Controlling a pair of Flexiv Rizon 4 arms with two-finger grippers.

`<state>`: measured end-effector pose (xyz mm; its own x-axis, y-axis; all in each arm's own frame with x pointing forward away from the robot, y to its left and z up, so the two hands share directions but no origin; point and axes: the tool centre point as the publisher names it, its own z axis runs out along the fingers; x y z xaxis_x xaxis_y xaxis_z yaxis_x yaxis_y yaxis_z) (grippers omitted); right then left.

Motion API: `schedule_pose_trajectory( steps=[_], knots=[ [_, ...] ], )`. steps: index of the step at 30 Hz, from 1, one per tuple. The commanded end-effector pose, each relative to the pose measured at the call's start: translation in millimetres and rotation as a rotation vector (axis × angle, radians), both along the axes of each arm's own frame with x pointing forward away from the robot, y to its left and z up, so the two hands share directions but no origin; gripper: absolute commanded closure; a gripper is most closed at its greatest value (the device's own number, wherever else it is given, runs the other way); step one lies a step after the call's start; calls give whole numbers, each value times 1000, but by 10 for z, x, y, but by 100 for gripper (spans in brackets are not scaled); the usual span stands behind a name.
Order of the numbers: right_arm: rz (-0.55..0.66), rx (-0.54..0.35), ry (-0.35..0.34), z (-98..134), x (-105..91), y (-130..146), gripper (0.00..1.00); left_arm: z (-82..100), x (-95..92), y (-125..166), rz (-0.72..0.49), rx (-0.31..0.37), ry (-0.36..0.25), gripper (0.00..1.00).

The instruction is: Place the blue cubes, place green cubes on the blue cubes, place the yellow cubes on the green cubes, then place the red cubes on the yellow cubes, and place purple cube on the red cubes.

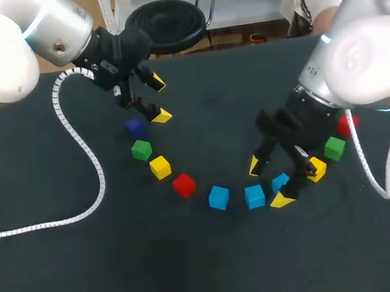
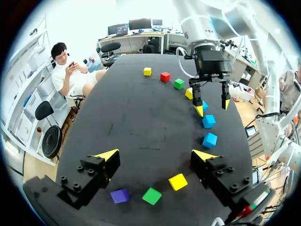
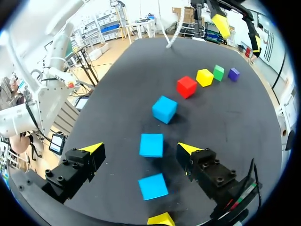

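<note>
The left gripper (image 1: 159, 98) is hanging over the far left part of the black table (image 1: 89, 273), its two yellow-tipped fingers standing wide apart and clamping nothing. Just beside it a curved row of small solid cubes is lying on the table. The row is running from a purple cube (image 1: 134, 128) through a green cube (image 1: 141, 150), a yellow cube (image 1: 160, 167) and a red cube (image 1: 183, 185) to three blue ones: the first blue cube (image 1: 218, 197), the middle blue cube (image 1: 254, 196) and the last blue cube (image 1: 280, 182). The right gripper (image 1: 268, 182) is hovering over the blue end of this row, its fingers likewise spread apart and gripping nothing. In the right wrist view the middle blue cube is showing in the gap between the fingers, touching neither. Past the right gripper a second yellow cube (image 1: 317, 169), a second green cube (image 1: 335, 148) and a second red cube (image 1: 347, 125) are sitting in line, each apart from its neighbour.
</note>
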<state>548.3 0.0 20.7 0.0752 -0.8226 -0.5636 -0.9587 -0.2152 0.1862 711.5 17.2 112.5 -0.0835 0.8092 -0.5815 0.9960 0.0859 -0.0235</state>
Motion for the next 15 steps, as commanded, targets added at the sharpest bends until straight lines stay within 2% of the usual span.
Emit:
schedule_pose_trajectory(
  steps=[1,7,15],
  knots=[
    [-19,-15,-22,-39,-35,46,0,3,16,-5,-1,4,3,0],
    [-22,-25,-47,-62,-70,94,0,3,16,-5,-1,4,3,0],
    [-19,-33,-46,-103,-72,69,0,3,16,-5,-1,4,3,0]
  ],
)
